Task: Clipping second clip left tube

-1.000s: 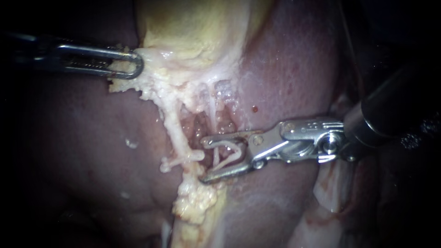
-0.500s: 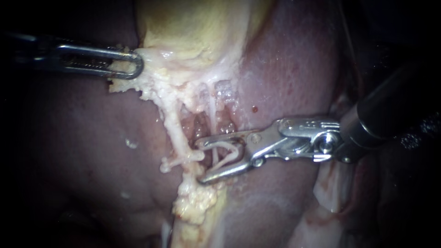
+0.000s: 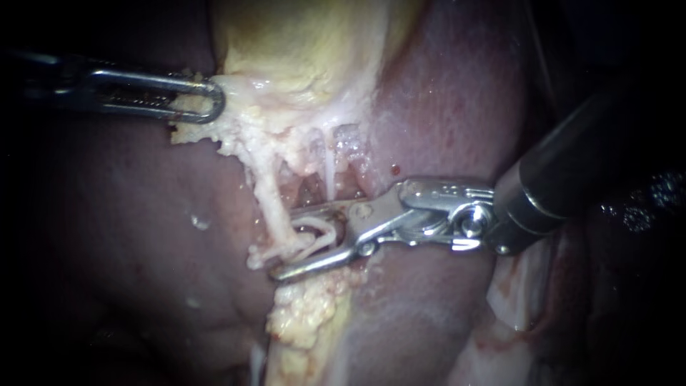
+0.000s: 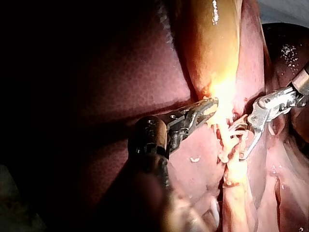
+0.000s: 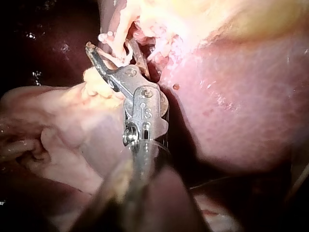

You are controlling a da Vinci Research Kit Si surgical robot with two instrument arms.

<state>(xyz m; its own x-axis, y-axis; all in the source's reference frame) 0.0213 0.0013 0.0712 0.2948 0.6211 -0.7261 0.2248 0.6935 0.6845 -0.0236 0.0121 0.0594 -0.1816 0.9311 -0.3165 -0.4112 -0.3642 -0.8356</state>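
With jaws wide around an open white plastic clip [image 3: 323,230], the right instrument [image 3: 286,243] has the pale stringy left tube [image 3: 266,193] crosswise right at its jaw tips, not yet deep between them; the left instrument [image 3: 209,100], farther off, clamps yellowish gallbladder [image 3: 300,43] tissue.

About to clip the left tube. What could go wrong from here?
The right instrument's jaw tips seem barely past the left tube, so the clip may span it only partly. The lower jaw lies against fatty tissue, which could get caught. If the left instrument slips off the gallbladder's edge, the tube slackens.
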